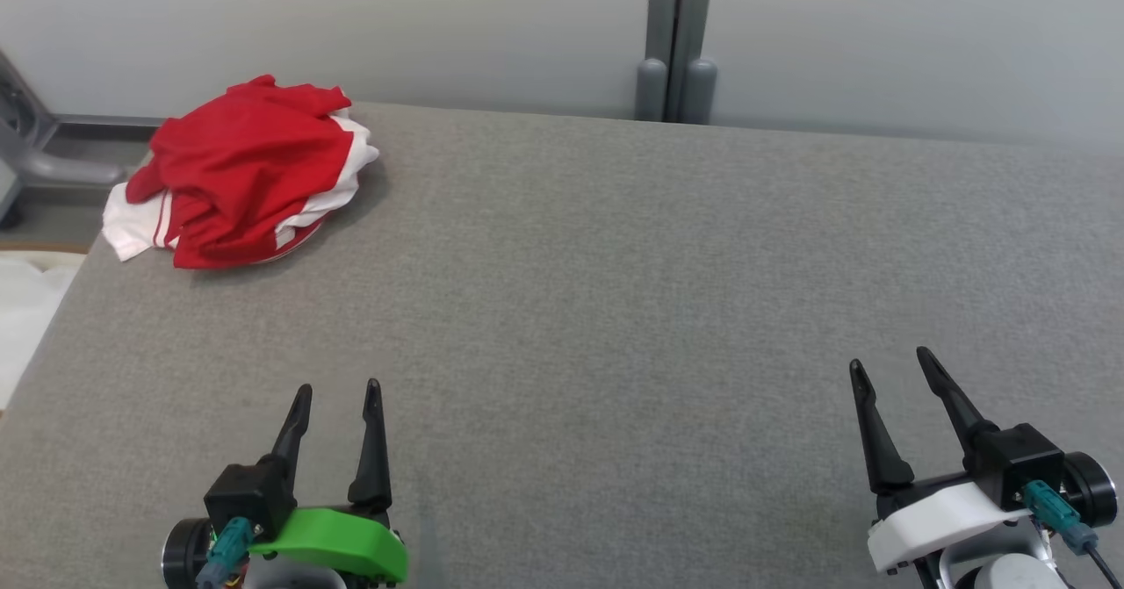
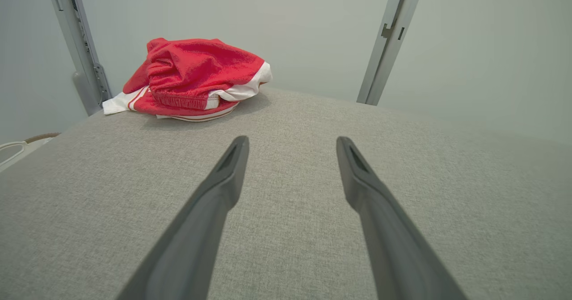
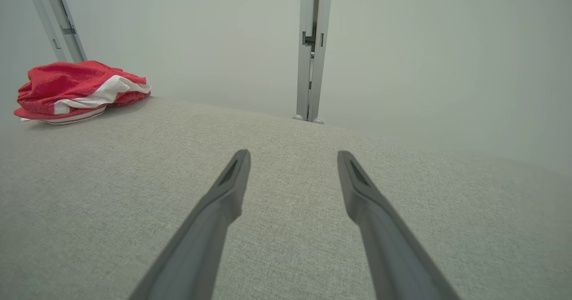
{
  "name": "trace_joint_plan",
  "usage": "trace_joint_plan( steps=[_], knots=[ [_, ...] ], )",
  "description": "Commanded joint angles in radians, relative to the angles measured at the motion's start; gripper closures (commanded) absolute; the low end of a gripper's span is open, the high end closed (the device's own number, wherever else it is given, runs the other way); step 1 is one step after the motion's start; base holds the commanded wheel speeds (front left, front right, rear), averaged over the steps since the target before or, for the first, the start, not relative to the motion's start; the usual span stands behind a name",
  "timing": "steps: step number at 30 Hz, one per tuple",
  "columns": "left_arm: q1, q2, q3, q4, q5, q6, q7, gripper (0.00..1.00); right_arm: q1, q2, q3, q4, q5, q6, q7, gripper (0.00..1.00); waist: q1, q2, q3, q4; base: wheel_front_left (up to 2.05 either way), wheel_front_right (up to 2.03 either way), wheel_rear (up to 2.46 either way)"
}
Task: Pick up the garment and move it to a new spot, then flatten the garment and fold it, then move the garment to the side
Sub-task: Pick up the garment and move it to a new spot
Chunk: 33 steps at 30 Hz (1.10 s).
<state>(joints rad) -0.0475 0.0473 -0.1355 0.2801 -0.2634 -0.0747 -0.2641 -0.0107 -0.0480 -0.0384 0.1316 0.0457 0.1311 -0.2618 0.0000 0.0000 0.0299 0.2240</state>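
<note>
At the far left corner of the grey table (image 1: pixel 615 308) the red-and-white garment (image 1: pixel 237 172) lies bunched, untouched, while the left gripper (image 1: pixel 338 387) and right gripper (image 1: pixel 889 359) wait near me, both spread wide, apparently ready to reach.

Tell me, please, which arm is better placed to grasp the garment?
Left: the garment lies far left on the table, ahead of the left gripper, jaws open; the right gripper is far across.

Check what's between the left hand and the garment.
Nothing: the stretch from the left hand to the garment is bare grey table, as the head and left wrist views show.
</note>
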Motion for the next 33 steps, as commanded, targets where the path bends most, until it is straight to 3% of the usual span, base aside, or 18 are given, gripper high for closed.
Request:
trace_joint_plan(
  steps=[1, 12, 24, 29, 33],
  knots=[
    [-0.008, 0.006, 0.002, -0.004, -0.001, 0.001, -0.001, 0.0, -0.005, -0.004, 0.0, -0.002, 0.007, -0.001, -0.005, 0.0, 0.0, 0.0, 0.009, 0.069, 0.0, 0.0, 0.0],
    [-0.009, 0.005, 0.012, -0.013, 0.002, -0.001, -0.001, 0.0, -0.014, -0.004, 0.013, 0.0, 0.006, -0.001, -0.005, 0.0, 0.0, 0.0, 0.017, 0.135, 0.0, 0.0, 0.0],
    [-0.04, 0.005, 0.03, -0.055, -0.005, 0.009, -0.001, 0.0, -0.028, -0.004, 0.011, -0.007, -0.012, -0.001, -0.005, 0.0, 0.0, 0.0, 0.049, 0.116, 0.0, 0.0, 0.0],
    [-0.134, 0.009, 0.072, -0.105, 0.033, -0.011, -0.001, 0.0, -0.048, -0.004, 0.005, -0.015, -0.031, -0.001, -0.005, 0.0, 0.0, 0.0, 0.085, 0.096, 0.0, 0.0, 0.0],
    [-0.273, 0.063, 0.115, -0.127, 0.066, -0.031, -0.001, 0.0, -0.068, -0.004, 0.004, -0.021, -0.046, -0.001, -0.005, 0.0, 0.0, 0.0, 0.12, 0.076, 0.0, 0.0, 0.0]
  ],
)
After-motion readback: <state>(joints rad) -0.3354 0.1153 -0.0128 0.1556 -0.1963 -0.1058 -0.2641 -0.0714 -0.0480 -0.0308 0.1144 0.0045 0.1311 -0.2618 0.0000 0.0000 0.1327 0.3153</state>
